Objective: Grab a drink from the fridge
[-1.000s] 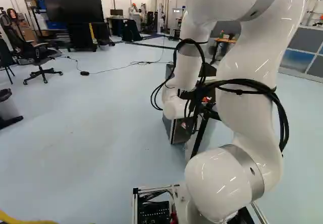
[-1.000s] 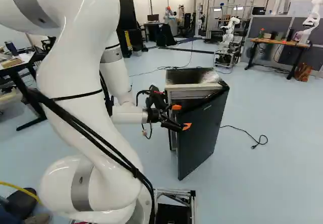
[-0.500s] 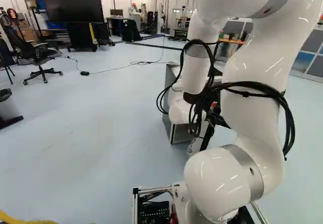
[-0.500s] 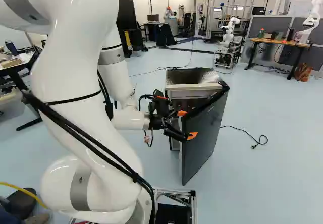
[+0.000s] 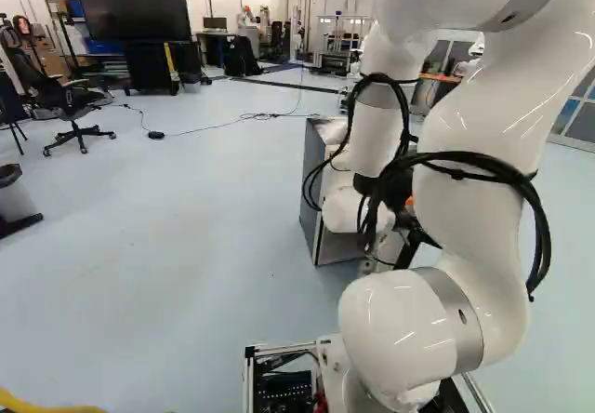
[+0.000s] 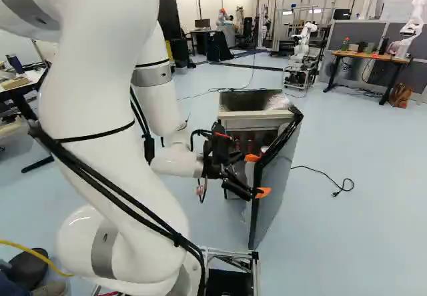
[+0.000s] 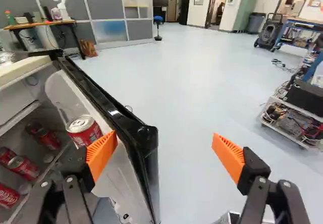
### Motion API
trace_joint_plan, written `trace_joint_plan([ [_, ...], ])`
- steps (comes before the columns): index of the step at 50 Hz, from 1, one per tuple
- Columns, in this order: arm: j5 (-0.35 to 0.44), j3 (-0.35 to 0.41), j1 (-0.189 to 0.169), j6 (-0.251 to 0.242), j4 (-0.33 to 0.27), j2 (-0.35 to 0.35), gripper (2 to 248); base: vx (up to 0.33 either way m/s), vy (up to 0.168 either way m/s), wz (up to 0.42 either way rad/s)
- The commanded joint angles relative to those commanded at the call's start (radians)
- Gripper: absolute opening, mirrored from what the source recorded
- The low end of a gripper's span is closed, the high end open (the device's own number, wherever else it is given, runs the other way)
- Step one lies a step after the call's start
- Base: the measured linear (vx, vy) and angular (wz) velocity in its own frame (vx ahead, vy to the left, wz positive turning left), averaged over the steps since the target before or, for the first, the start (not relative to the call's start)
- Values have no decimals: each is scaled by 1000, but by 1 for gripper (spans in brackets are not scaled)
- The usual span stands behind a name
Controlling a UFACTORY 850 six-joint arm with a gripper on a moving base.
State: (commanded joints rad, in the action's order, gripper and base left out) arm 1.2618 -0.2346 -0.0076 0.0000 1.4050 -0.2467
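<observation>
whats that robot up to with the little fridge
The robot arm is at the small fridge, whose door stands partly open. Its gripper is open, one finger on the door's inner side, the other out beyond its edge; it seems to be working the door open. Red cans lie inside, another can sits in the door, none gripped.

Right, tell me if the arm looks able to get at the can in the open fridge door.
Probably, but likely only after shifting inward: the top of the can is uncovered, yet the open gripper straddles the edge of the fridge door.
</observation>
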Motion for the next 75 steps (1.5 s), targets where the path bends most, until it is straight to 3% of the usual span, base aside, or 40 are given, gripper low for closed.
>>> trace_joint_plan([
  [37, 13, -87, -228, 0, 52, -52, 247, 0, 0, 0],
  [47, 14, -107, -255, 0, 63, -64, 247, 0, 0, 0],
  [75, 14, -139, -289, 0, 92, -82, 247, 0, 0, 0],
])
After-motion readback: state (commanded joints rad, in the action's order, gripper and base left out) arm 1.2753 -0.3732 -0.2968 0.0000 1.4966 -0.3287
